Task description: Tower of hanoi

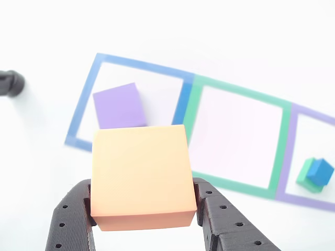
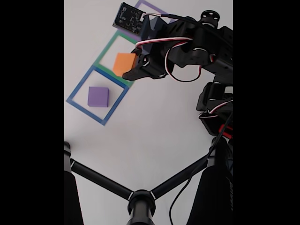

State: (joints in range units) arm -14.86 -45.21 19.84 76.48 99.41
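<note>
Four matte plastic blocks make up the puzzle, and they sit spread across three flat square outlines taped on the white table (image 1: 42, 198). Going left to right in the other view, the blue square outline (image 1: 84, 104) in the upper left holds the widest purple slab (image 1: 119, 106), lying flat and alone inside its border, probably because it serves as the base for the next stack. Low in the centre of the frame, the black two-finger gripper (image 1: 144, 209) is clamped on the wide orange square block (image 1: 140, 175), one jaw pressed to each side face, with the block level and lifted above the table; in the fixed view the orange block (image 2: 123, 63) hangs over the boundary between the green and blue outlines, near the purple slab (image 2: 98, 96) but not over it. My guess is that it is being carried toward the slab, since orange is the next size down. The green square outline (image 1: 238, 138) in the middle stands vacant. At the far right, inside the purple square outline (image 1: 293, 157), the small blue cube (image 1: 320, 171) rests on the wider green block (image 1: 307, 177), parked out of the way until the orange block is seated.
</note>
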